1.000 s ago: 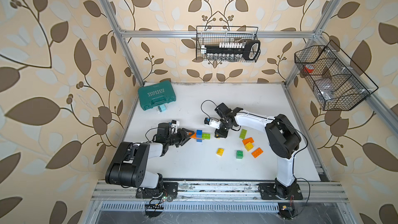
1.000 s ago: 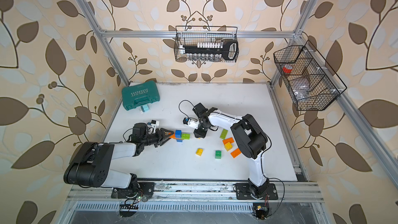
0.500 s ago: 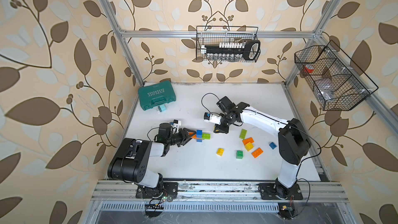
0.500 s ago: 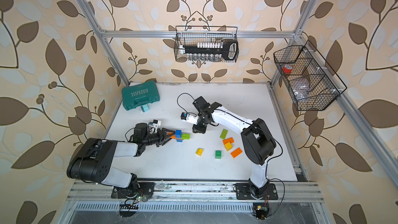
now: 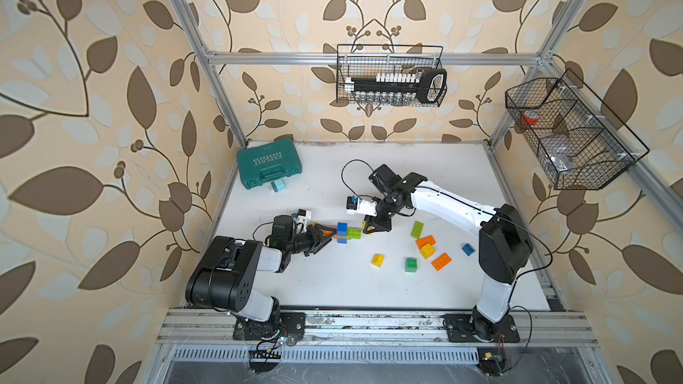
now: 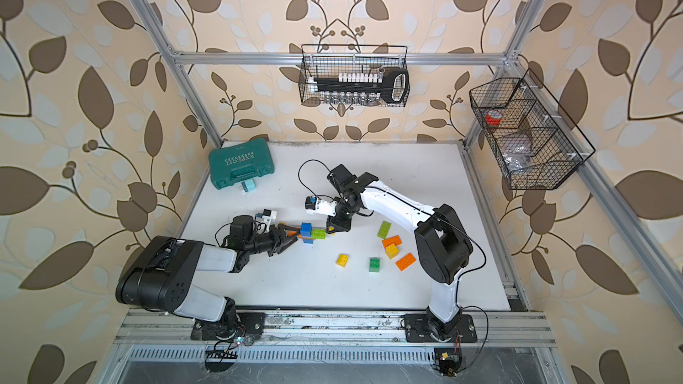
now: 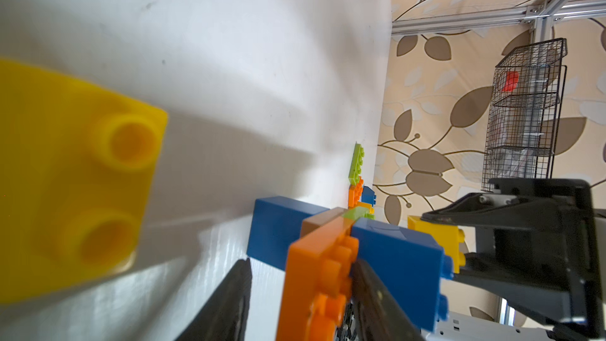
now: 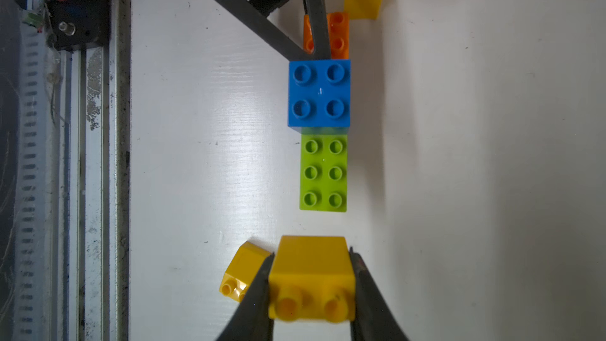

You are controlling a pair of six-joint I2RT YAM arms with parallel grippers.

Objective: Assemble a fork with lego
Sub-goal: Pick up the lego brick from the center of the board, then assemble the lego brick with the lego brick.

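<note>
left gripper (image 5: 328,237) brackets orange brick (image 7: 314,283) of lego row (image 5: 349,232) mid-table, right gripper (image 5: 374,230) pinches yellow brick (image 8: 311,270) just off its green end; loose bricks (image 5: 428,249) beside, teal case (image 5: 268,166) behind, red item (image 5: 531,118) in side basket (image 5: 576,175).

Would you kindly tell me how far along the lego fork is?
Done: an orange brick, blue bricks and a lime brick are joined in a row. In hand: the left hand brackets the orange end, and the right hand grips a yellow brick just off the lime end. Left: attaching it, then probably more from the loose bricks.
</note>
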